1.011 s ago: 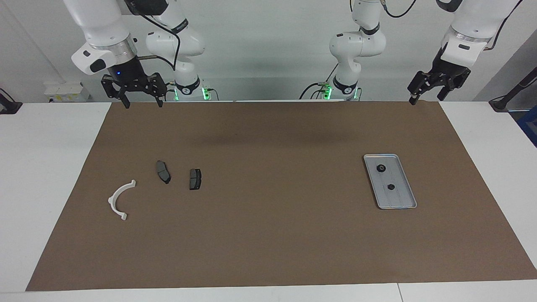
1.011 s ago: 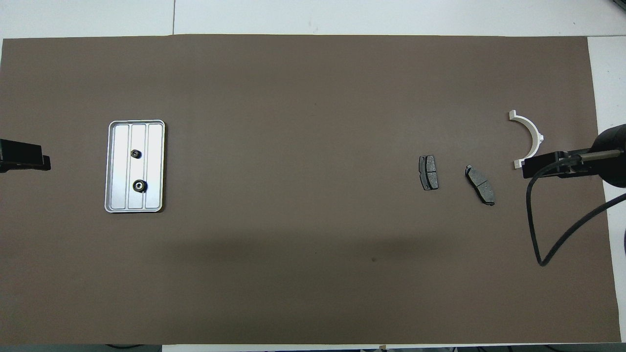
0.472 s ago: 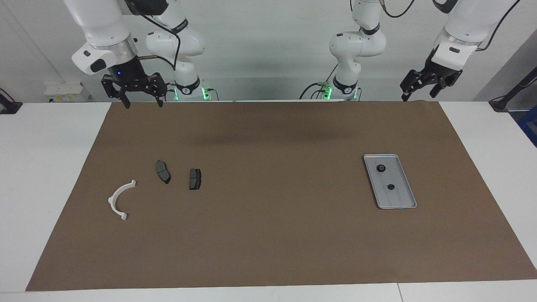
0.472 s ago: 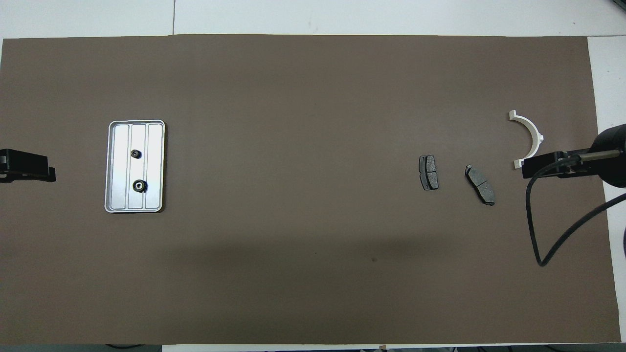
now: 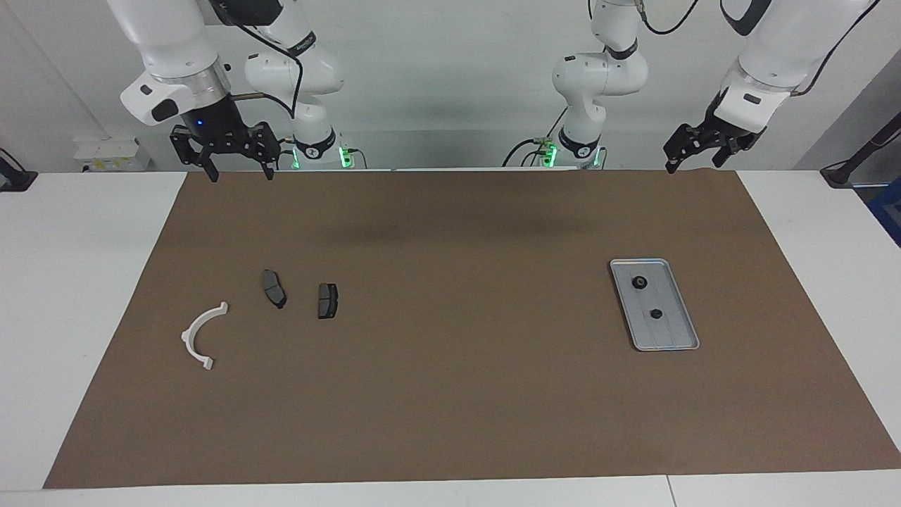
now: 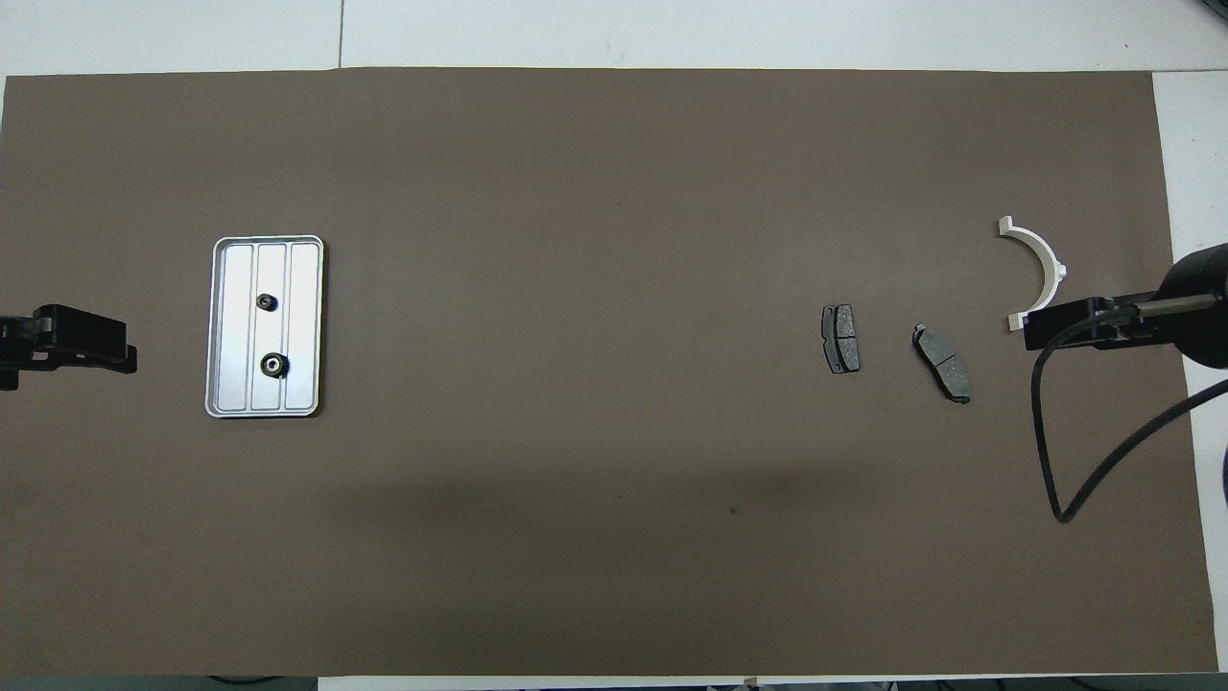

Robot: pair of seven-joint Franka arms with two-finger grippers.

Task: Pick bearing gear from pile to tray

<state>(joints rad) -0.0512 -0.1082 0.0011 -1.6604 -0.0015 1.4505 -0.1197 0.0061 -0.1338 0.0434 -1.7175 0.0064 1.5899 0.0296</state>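
Two small black bearing gears (image 5: 639, 283) (image 5: 655, 314) lie in the silver tray (image 5: 677, 332), also seen from above as gears (image 6: 268, 302) (image 6: 274, 365) in the tray (image 6: 305, 326). The pile holds a white half-ring bracket (image 5: 200, 334) (image 6: 1041, 261) and two dark plates (image 5: 274, 288) (image 5: 327, 300). My left gripper (image 5: 693, 163) (image 6: 120, 350) hangs open and empty, high over the mat at the left arm's end, beside the tray. My right gripper (image 5: 238, 172) (image 6: 1041, 328) waits open and empty, high over the mat's edge by the robots.
A brown mat (image 5: 450, 394) covers most of the white table. The pile lies toward the right arm's end, the tray toward the left arm's end. A black cable (image 6: 1055, 461) loops down from the right arm.
The left gripper has swung inward from the table's end toward the tray. The right arm and all parts have stayed put.
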